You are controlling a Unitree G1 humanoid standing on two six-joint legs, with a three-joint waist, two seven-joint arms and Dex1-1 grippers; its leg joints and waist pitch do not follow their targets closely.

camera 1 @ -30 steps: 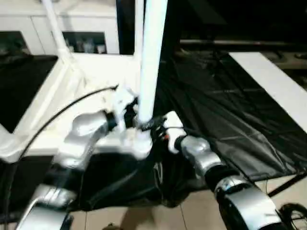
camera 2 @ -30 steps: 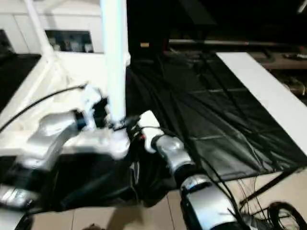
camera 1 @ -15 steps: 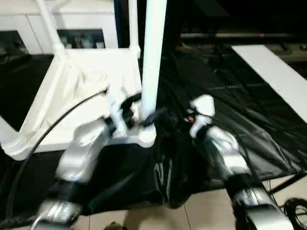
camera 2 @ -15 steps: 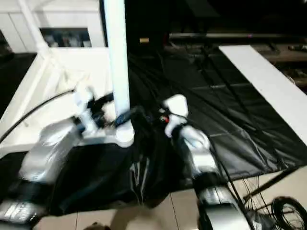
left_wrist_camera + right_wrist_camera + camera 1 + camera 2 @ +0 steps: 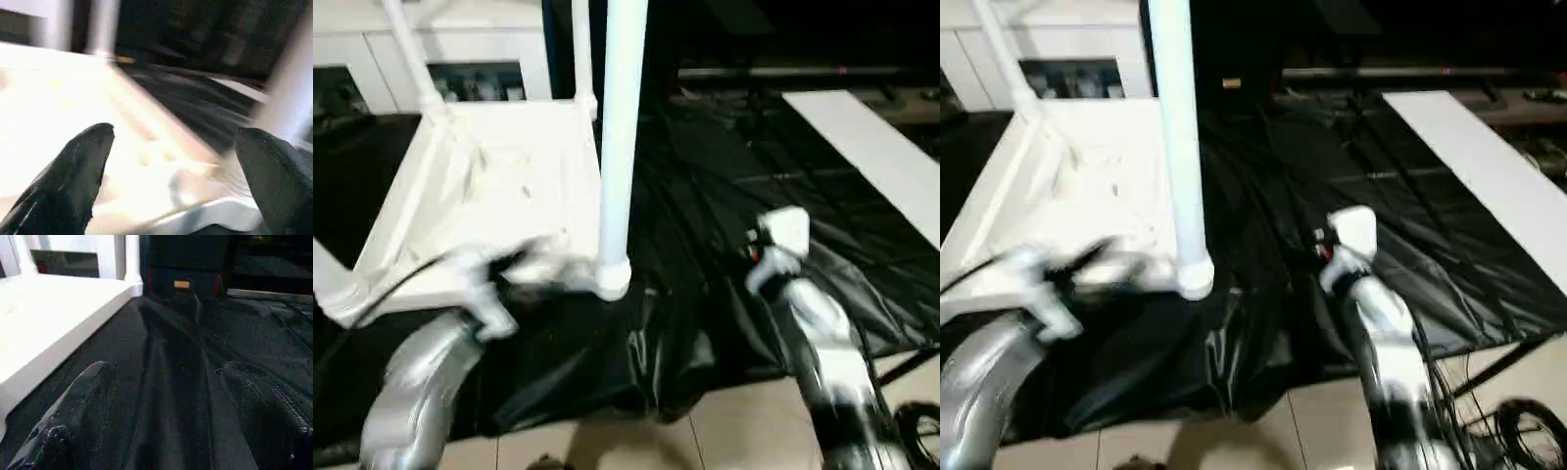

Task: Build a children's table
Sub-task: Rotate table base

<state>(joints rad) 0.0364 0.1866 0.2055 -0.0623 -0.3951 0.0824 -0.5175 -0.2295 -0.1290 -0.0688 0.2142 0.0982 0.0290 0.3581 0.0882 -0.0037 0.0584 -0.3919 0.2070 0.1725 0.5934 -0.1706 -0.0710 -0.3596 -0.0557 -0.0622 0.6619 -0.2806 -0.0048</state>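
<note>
Head stereo pair down over the children's table (image 5: 499,186); close wrist cameras along it.

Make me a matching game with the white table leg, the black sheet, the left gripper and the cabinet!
Things:
1. nearest table leg
2. black sheet
3. left gripper
4. white cabinet

States or places:
A. spread over the big table
B. open, over the upturned tabletop
C. standing upright in a corner socket
D. far behind, with glass doors

Pairs: 1-C, 2-A, 3-B, 4-D
</note>
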